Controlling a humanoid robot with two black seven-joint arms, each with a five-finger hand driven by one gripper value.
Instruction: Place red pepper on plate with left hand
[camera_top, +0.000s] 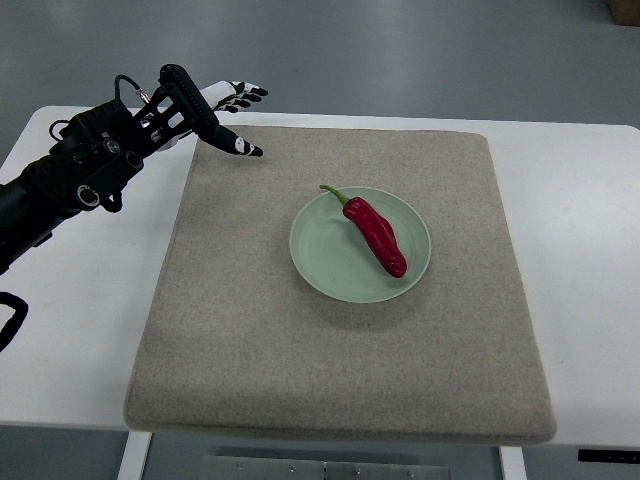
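Observation:
A long red pepper (376, 233) with a green stem lies on the pale green plate (320, 250) at the middle of the mat, its stem toward the upper left. My left hand (222, 112) hovers over the mat's upper-left corner, well away from the plate. Its fingers are spread and hold nothing. The black left arm runs in from the left edge.
A beige felt mat (250, 360) covers most of the white table (580, 300). The grey floor shows beyond the table's far edge. A brown box corner (625, 8) shows at the top right.

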